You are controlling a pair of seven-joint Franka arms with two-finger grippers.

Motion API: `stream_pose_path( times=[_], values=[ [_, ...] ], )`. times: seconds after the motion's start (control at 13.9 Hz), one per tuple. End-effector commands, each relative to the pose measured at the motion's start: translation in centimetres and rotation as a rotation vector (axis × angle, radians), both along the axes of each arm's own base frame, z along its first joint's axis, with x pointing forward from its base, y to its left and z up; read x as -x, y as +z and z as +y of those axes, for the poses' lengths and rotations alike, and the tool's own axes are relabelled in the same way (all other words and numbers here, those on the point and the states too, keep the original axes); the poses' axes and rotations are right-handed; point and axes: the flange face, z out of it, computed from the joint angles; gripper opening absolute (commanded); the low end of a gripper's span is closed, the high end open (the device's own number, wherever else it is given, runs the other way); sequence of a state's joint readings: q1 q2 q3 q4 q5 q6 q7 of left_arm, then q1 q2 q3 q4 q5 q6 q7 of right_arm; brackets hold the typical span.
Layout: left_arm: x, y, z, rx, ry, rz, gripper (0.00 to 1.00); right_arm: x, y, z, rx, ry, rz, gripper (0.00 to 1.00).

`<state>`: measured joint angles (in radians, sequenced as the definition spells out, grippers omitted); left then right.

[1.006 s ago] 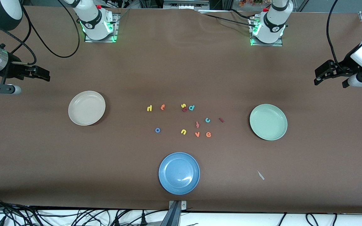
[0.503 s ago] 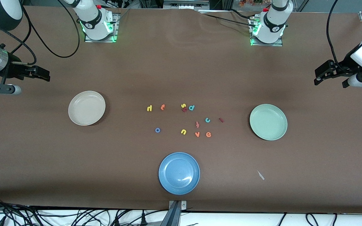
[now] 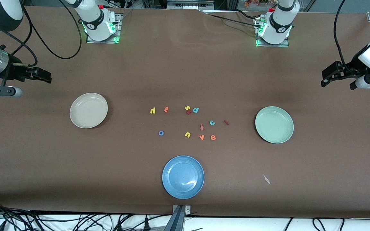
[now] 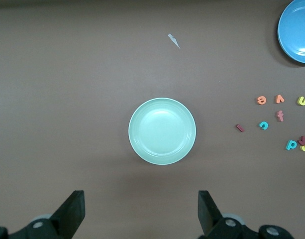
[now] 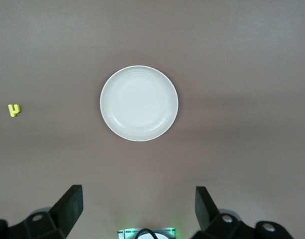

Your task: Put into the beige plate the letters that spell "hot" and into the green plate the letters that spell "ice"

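Both open, empty end effectors, left [image 4: 141, 214] and right [image 5: 138, 209], hover near green plate [image 4: 162, 131] and beige plate [image 5: 139, 103].

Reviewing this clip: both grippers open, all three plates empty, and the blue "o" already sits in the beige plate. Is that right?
Not quite. The blue "o" is not in the beige plate; it lies on the table among the other letters, as the front view shows. The rest holds: the left gripper and right gripper are open, and the beige plate, green plate and blue plate are empty.
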<state>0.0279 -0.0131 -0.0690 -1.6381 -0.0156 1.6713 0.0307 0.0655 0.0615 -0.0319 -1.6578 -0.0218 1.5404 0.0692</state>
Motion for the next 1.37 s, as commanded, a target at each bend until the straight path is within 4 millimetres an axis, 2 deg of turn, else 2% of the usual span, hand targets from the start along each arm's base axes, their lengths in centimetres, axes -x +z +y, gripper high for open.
stream_pose_path(
  times=[0.0, 0.14, 0.22, 0.36, 0.65, 0.72, 0.79, 0.93, 1.08, 1.15, 1.29],
  values=[
    [0.2, 0.2, 0.2, 0.024, -0.019, -0.003, 1.00, 0.0, -1.1, 0.9, -0.054, -0.039, 0.030, 1.00],
    [0.2, 0.2, 0.2, 0.024, -0.019, -0.003, 1.00, -0.3, -2.1, 1.9, -0.076, -0.075, 0.022, 1.00],
    [0.2, 0.2, 0.1, 0.024, -0.020, -0.003, 1.00, -0.5, -3.1, 3.3, -0.072, -0.072, 0.010, 1.00],
    [0.3, 0.0, 0.2, 0.024, -0.022, 0.014, 1.00, -0.7, -5.7, 6.7, -0.063, -0.089, -0.026, 1.00],
    [0.3, -0.3, -0.9, 0.024, -0.039, 0.044, 1.00, -1.3, -11.3, 14.9, -0.041, -0.078, -0.050, 1.00],
    [0.3, -0.5, -1.4, 0.025, -0.048, 0.047, 1.00, -1.5, -12.5, 16.0, -0.038, -0.084, -0.053, 1.00],
    [0.2, -0.6, -2.8, 0.026, -0.070, 0.050, 1.00, -1.9, -14.8, 17.3, -0.031, -0.087, -0.046, 1.00],
    [0.1, -1.7, -5.0, 0.030, -0.113, 0.077, 1.00, -1.9, -18.2, 20.5, -0.028, -0.089, -0.059, 1.00],
    [-0.5, -5.2, -8.8, 0.035, -0.185, 0.157, 1.00, -2.0, -21.1, 22.9, -0.028, -0.138, -0.088, 1.00],
    [-0.8, -7.0, -10.8, 0.040, -0.221, 0.188, 1.00, -2.2, -22.8, 23.5, -0.029, -0.157, -0.097, 1.00],
    [-2.5, -11.7, -14.8, 0.068, -0.283, 0.259, 1.00, -1.7, -25.6, 26.0, -0.039, -0.166, -0.109, 1.00]
  ],
)
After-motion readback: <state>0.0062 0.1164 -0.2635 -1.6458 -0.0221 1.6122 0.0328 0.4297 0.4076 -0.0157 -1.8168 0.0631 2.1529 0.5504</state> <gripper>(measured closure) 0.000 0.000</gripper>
